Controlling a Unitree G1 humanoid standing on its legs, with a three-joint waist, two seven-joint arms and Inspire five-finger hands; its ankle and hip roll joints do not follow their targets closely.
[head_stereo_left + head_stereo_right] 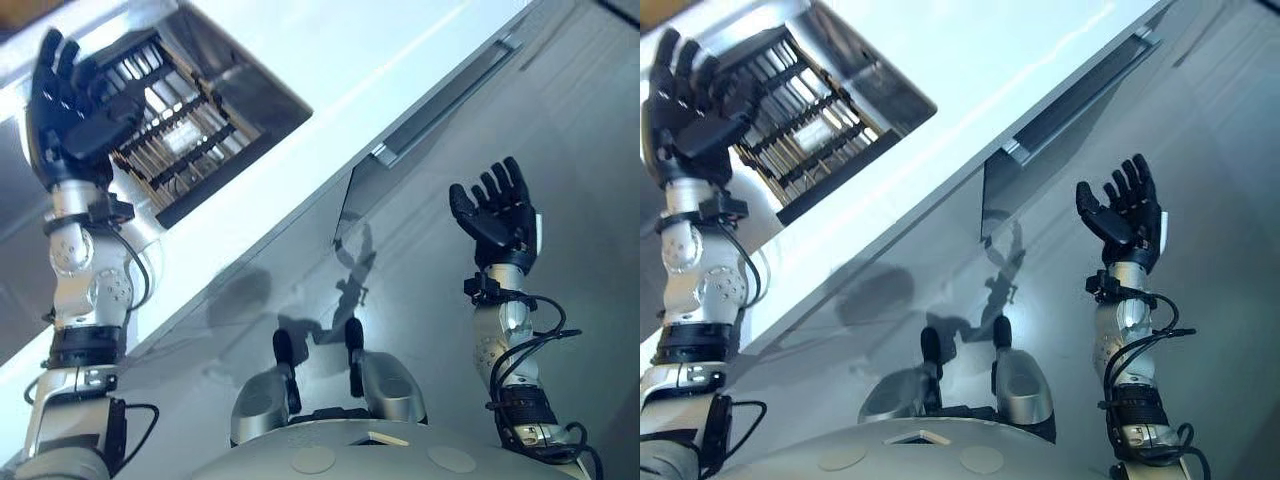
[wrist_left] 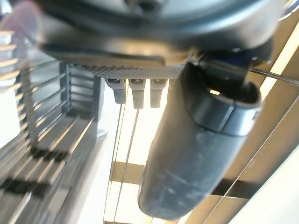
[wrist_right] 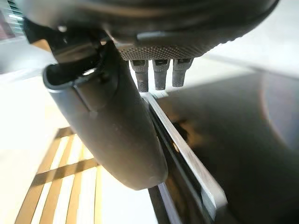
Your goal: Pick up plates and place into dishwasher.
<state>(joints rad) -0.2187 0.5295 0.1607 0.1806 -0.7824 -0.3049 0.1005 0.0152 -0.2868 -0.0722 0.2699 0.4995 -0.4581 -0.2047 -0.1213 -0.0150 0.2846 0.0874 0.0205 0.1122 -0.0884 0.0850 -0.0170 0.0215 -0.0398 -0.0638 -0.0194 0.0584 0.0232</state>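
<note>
**L eye view:** left hand (image 1: 65, 110) is seen raised at 10 o'clock. Its fingers are spread and straight, nothing gripped. It is held in front of one corner of the dish rack (image 1: 185, 135). The rack's rows of tines are set in a grey-walled recess of the white top (image 1: 400, 50), at 10–11 o'clock. Right hand (image 1: 497, 215) is raised at 3 o'clock with palm shown and fingers spread, nothing held, over the grey floor (image 1: 440, 330). A long bar handle (image 1: 450, 100) is seen along the panel's edge at 1 o'clock, just beside the white top.

**R eye view:** same layout is shown. The rack corner is overlapped by the left hand at 10 o'clock. The right hand at 3 o'clock is kept well apart from the handle.

**L wrist view:** left thumb (image 2: 196, 154) is extended and left fingertips (image 2: 135, 91) are lined up straight, open and holding nothing. Rack wires are seen past them.

**R wrist view:** right thumb (image 3: 112, 130) is extended and right fingertips (image 3: 159, 74) are straight in a row. Handle and grey panel are seen past them, no contact.
</note>
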